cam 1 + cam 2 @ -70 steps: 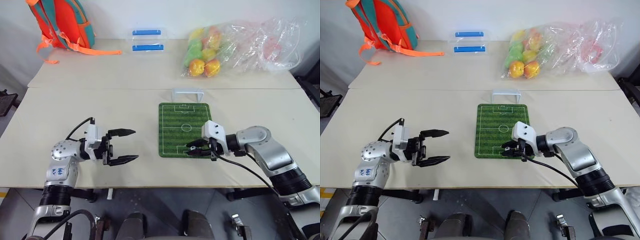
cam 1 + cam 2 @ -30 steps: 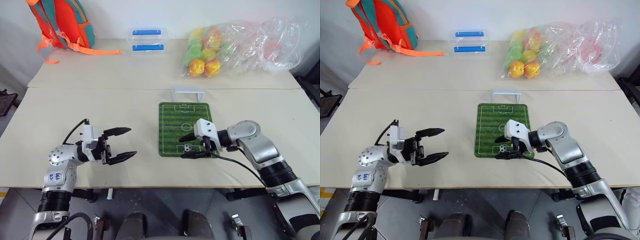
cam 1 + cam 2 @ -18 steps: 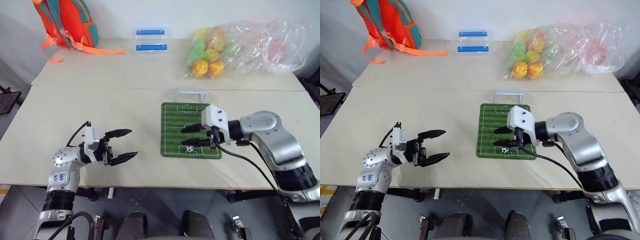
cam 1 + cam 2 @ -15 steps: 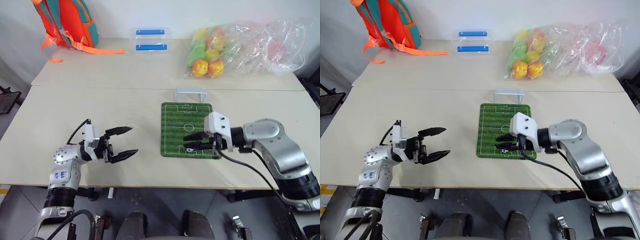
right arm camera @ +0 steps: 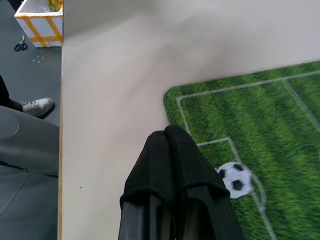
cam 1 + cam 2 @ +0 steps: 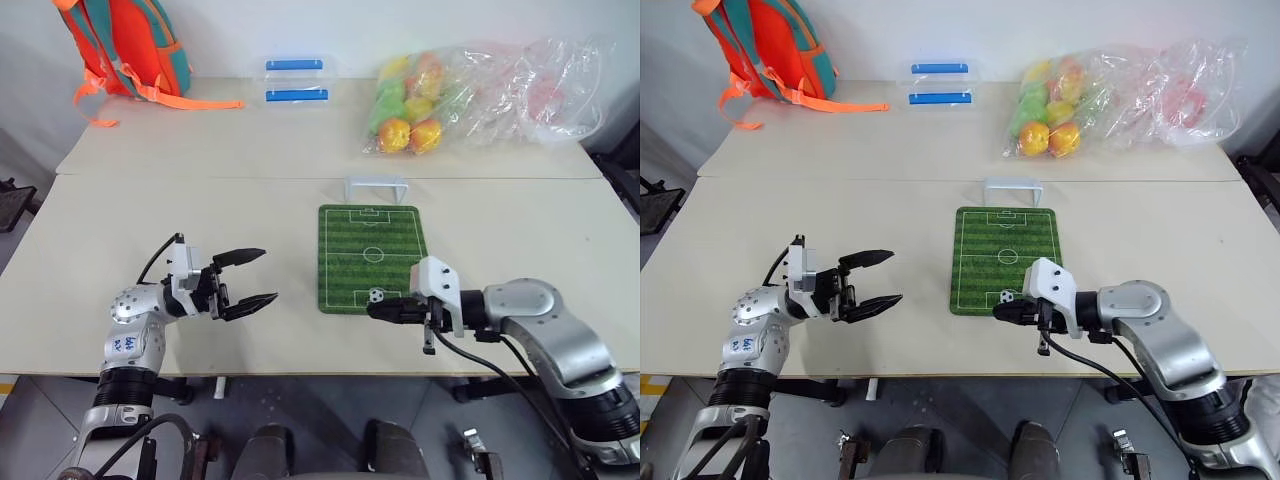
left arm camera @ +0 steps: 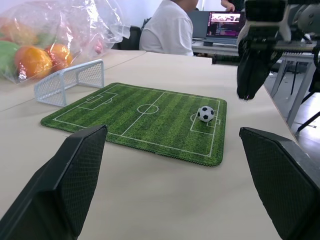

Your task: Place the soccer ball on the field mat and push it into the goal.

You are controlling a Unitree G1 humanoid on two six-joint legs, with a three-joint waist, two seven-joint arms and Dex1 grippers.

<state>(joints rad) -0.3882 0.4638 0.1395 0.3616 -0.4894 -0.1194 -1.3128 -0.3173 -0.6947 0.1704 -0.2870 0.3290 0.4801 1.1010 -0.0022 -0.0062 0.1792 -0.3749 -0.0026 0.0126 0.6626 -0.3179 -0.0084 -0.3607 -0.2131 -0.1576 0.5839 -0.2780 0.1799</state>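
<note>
Resting on the near end of the field mat point(image 6: 372, 258), inside the painted penalty box, the soccer ball point(image 6: 375, 295) lies free as seen from the left eye. The right gripper point(image 6: 374, 310), fingers clenched together on nothing, hovers low just beside the ball over the mat's near edge. The goal point(image 6: 375, 186) stands at the mat's far edge, well apart from the ball. The left gripper point(image 6: 262, 276) hangs over bare table point(image 6: 200, 200) to the mat's left, fingers spread and empty. At the back of the table, a clear plastic bag point(image 6: 480, 90) holds yellow, orange and green fruit, two clear boxes with blue lids point(image 6: 293, 80) sit side by side, their contents not discernible, and an orange and teal backpack point(image 6: 125, 45) leans in the far left corner.

From the right eye, the same layout shows: ball in the near penalty box, closed right gripper beside it.

From the left wrist, the two released fingers point(image 7: 75, 175) frame the mat, with the ball in the box at the end opposite the goal and the bagged fruit behind the goal. A person in a white shirt point(image 7: 170, 27) sits at a laptop point(image 7: 225, 22) beyond the table.

From the right wrist, the shut fingers point(image 5: 172, 170) overlap the mat's corner region, the ball just beside them.
</note>
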